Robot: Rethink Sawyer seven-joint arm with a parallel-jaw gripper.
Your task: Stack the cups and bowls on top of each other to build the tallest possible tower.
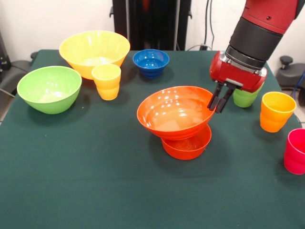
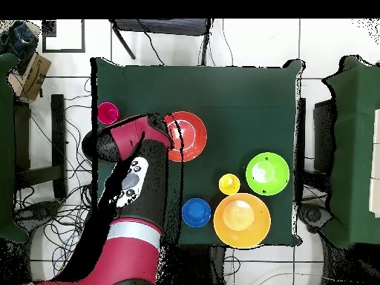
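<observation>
A large orange bowl [image 1: 174, 112] is held tilted over a smaller orange bowl [image 1: 187, 145] at mid-table; this is the tower being built, also in the overhead view [image 2: 191, 137]. My gripper [image 1: 217, 101] is at the large bowl's right rim, with its fingers close together astride the rim. A yellow cup [image 1: 106, 81] stands in front of the large yellow bowl [image 1: 94, 50]. A green bowl [image 1: 49, 88] is at the left and a dark blue bowl [image 1: 151, 62] at the back. A green cup [image 1: 244, 98] is partly hidden behind my gripper. An orange-yellow cup [image 1: 276, 111] and a pink-red cup [image 1: 296, 151] stand at the right. No light blue bowl shows.
The table has a dark green cloth [image 1: 95, 181]. In the overhead view my arm [image 2: 133, 185] covers the table's left part near the pink-red cup [image 2: 108, 113]. Black equipment and cables stand behind the table's far side.
</observation>
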